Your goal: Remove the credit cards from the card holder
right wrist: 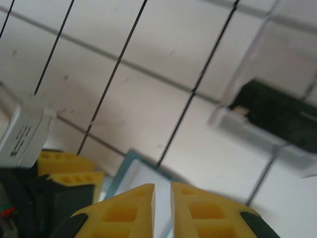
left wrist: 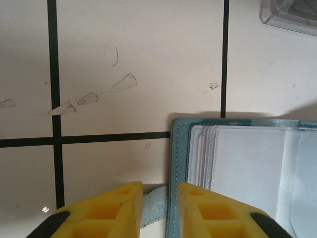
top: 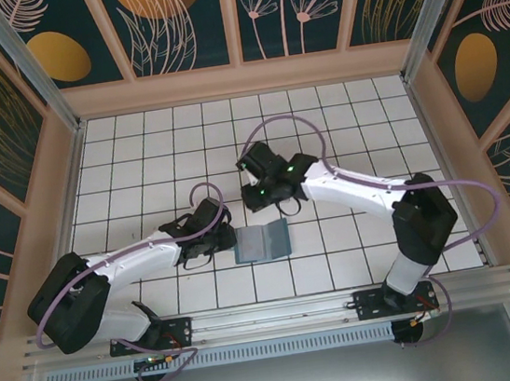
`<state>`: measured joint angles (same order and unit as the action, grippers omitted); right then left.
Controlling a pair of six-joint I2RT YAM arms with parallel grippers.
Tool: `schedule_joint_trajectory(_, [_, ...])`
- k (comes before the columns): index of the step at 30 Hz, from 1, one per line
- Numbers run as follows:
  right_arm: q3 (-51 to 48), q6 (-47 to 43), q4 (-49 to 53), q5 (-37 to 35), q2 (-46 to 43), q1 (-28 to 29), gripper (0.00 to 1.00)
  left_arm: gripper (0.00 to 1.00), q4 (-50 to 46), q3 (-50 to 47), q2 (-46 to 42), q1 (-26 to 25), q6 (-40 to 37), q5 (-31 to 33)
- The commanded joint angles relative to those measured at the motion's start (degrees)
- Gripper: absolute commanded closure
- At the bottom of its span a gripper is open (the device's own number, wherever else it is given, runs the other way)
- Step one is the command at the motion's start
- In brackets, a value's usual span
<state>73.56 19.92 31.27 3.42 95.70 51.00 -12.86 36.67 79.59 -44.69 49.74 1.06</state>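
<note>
White tiles with black grid lines form the counter (top: 155, 147), enclosed by dark walls (top: 184, 12) printed with flowers and leaves.

1. Holder (top: 262, 243): lies open and flat on the counter, near the front centre, between the two hands. The cover is teal. Inside, a stack of clear sleeves (left wrist: 247, 158) shows a pale, whitish face. Whether the pale face is a card cannot be told.

2. Left hand (left wrist: 159, 184): positioned at the holder's left edge. The fingers stand close together, with the soft teal tab of the cover between them, not yet gripped. One finger lies over the cover and the other over bare tile. State: closing on the holder's edge.

3. Right hand (right wrist: 162, 186): poised at the holder's far side, over its upper edge. The fingers are nearly together, leaving only a thin slit. No object can be made out in the slit; whether anything thin is pinched there cannot be told.

4. Stand (right wrist: 257, 134): clear plastic, on the counter beyond the holder and apart from it. A dark flat piece (right wrist: 282, 114) sits in it, blurred.
</note>
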Motion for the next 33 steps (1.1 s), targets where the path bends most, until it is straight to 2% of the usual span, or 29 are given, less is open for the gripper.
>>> schedule_joint_trajectory(1, [-1.1,5.5,0.8,2.2,3.1,1.8,0.84,0.75,-0.7,-1.3,-1.2,0.2,-0.2,0.9])
schedule_joint_trajectory(4, [-1.0,6.8,1.0,1.4,5.1,3.2,0.84,0.77,-0.1,-2.8,-1.4,0.2,0.2,0.8])
schedule_joint_trajectory(9, [-1.9,9.4,-2.7,5.0,7.7,4.9,0.88,0.79,2.2,-6.1,-1.6,0.1,0.9,-0.3])
schedule_joint_trajectory(24, [-2.2,11.5,-5.8,8.1,14.0,7.5,0.91,0.79,2.7,-7.7,-1.4,0.2,0.7,-0.3])
schedule_joint_trajectory(33, [-5.2,12.0,-2.9,3.2,12.2,7.4,0.93,0.79,2.2,-7.1,-0.5,0.1,0.2,-0.5])
